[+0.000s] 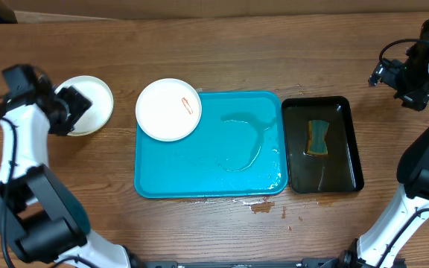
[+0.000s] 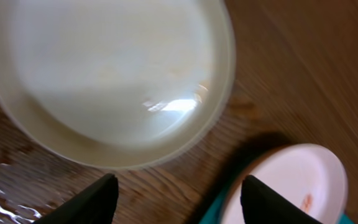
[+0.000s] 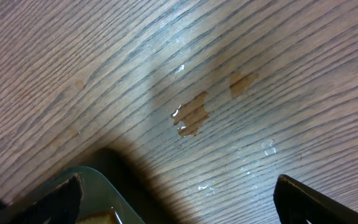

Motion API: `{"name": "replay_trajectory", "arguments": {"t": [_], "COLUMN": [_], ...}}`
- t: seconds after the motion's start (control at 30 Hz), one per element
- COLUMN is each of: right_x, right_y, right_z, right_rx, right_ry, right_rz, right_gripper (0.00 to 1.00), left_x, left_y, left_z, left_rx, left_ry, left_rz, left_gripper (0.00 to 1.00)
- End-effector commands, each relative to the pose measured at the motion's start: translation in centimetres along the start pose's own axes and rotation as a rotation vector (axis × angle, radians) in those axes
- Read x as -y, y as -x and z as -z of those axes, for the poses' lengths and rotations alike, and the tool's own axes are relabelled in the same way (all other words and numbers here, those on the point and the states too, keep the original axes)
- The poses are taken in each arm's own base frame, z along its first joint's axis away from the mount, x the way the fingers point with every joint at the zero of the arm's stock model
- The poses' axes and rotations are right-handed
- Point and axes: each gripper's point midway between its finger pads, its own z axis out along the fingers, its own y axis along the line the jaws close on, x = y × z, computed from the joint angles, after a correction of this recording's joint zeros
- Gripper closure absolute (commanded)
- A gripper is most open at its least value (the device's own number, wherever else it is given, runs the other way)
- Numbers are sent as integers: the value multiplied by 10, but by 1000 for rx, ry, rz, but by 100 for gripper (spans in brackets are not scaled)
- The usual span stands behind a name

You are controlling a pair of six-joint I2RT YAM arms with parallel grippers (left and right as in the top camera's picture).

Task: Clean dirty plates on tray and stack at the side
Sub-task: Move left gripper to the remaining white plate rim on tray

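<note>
The turquoise tray (image 1: 185, 167) lies in the middle of the table. One white plate (image 1: 168, 109) with an orange smear rests on the tray's far-left corner, overhanging its rim; it also shows in the left wrist view (image 2: 303, 177). A pale plate with a greenish rim (image 1: 99, 100) sits on the table left of the tray and fills the left wrist view (image 2: 104, 74). I cannot tell whether another plate lies under it. My left gripper (image 1: 69, 110) (image 2: 176, 199) is open and empty over that plate's edge. My right gripper (image 1: 395, 76) (image 3: 179, 199) is open and empty, above bare wood at the far right.
A narrow black tray (image 1: 348, 160) (image 3: 95, 183) right of the turquoise tray holds a blue-and-yellow sponge (image 1: 318, 138). Water pools in the turquoise tray (image 1: 248, 141). Brown spots and droplets lie on the table in front of it (image 1: 263, 207) and under my right gripper (image 3: 190, 117).
</note>
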Motion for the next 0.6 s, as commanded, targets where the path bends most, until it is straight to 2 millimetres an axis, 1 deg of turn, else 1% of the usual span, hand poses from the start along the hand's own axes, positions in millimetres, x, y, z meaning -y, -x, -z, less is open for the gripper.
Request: {"name": "replay_trajectory", "arguments": {"t": [0.0, 0.1, 0.2, 0.3, 0.33, 0.43, 0.57], "right_x": [-3, -3, -3, -3, -3, -3, -3], "right_y": [5, 5, 5, 5, 5, 5, 5], "right_z": [13, 13, 13, 14, 14, 14, 14], "right_rx": [36, 35, 36, 36, 36, 36, 36], "right_ry": [15, 14, 14, 15, 15, 14, 14], "right_rz": [-1, -1, -1, -1, -1, -1, -1], "right_gripper": [0, 0, 0, 0, 0, 0, 0], "left_x": [58, 70, 77, 80, 80, 78, 70], "left_y": [-23, -50, -73, -89, -91, -92, -85], "left_z": [19, 5, -10, -21, -26, -33, -38], "left_rx": [-23, -76, -105, -124, -124, -107, -86], "left_ry": [-87, -36, 25, 69, 93, 138, 178], "left_rz": [-133, -196, -262, -311, -326, -347, -345], "left_gripper": [39, 43, 54, 66, 66, 66, 64]}}
